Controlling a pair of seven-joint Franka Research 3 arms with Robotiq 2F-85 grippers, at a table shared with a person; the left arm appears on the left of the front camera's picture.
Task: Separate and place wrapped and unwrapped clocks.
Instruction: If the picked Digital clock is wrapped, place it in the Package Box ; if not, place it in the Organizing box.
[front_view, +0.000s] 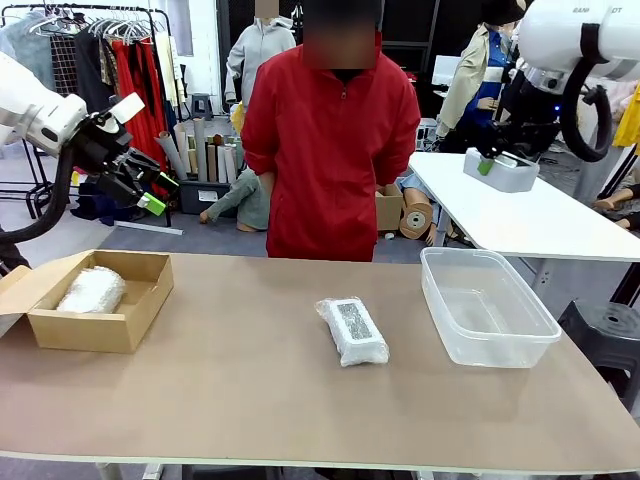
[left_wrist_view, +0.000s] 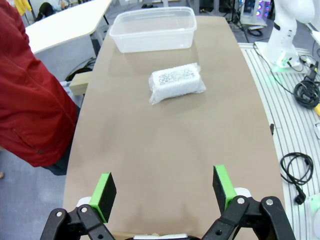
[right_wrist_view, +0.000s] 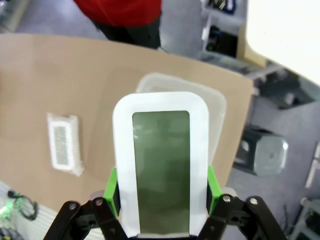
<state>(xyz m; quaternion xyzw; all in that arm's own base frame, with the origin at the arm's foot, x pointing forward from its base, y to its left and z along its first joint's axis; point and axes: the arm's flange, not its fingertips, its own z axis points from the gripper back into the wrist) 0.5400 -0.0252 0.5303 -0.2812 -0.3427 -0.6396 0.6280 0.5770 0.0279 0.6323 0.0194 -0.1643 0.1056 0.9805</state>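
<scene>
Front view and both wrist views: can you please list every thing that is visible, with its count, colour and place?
wrapped clock: two, whitish bubble wrap; one in the middle of the table, the other inside the cardboard box
bare clock: one, white with grey-green screen; held up in the air at the right
cardboard box: one, brown; open, at the table's left end
tub: one, clear plastic; on the table's right side, nothing in it
table: one, brown top
person: one, red jacket; at the far side of the table
left hand: one, black with green pads; open, holds nothing, raised at the left
right hand: one, black with green pads; shut on the bare clock
</scene>
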